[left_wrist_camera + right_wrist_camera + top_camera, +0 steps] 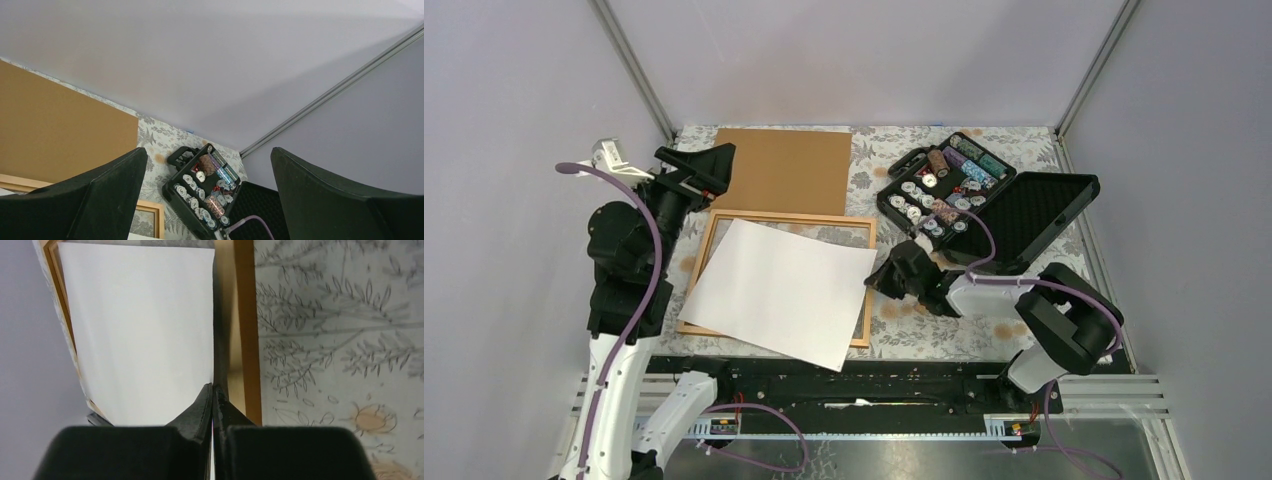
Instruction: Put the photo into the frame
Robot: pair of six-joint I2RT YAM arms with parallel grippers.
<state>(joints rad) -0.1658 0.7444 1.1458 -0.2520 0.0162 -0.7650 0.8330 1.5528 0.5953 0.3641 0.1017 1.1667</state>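
Observation:
The photo (pixel 774 290) lies white back up, skewed across the frame (pixel 861 285), its near corner overhanging the frame's front border. The frame's thin tan wood shows along the back, left and right sides. My right gripper (pixel 882 277) is shut on the photo's right edge; in the right wrist view the closed fingers (pixel 212 395) pinch the sheet (pixel 140 330) beside the frame's right rail (pixel 245 330). My left gripper (pixel 709 172) is open and empty, raised over the frame's far left corner; its wide-apart fingers (pixel 90 195) show in the left wrist view.
A plain brown backing board (pixel 784 170) lies behind the frame. An open black case of poker chips (pixel 959 195) stands at the back right, its lid (pixel 1039 215) laid open toward the right arm. A fern-patterned cloth (pixel 984 330) covers the table.

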